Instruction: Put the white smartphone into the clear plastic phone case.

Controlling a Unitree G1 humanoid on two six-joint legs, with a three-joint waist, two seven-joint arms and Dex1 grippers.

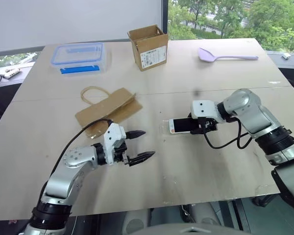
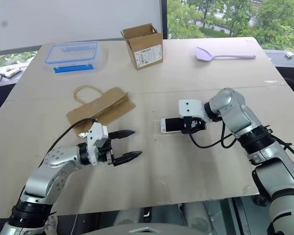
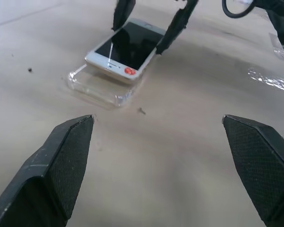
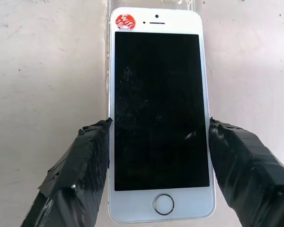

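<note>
The white smartphone (image 4: 159,118) is gripped by its long edges in the right pincer (image 1: 204,125) and laid tilted over the clear case (image 3: 102,86) on the surface (image 1: 186,166), its far end overlapping the shell. It appears not yet seated; pressing in remains. The left pincer (image 1: 138,145) hangs open, empty, well apart.

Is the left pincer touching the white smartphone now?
Apart. In the left wrist view, bare table separates the open left pincer from the white smartphone.
</note>
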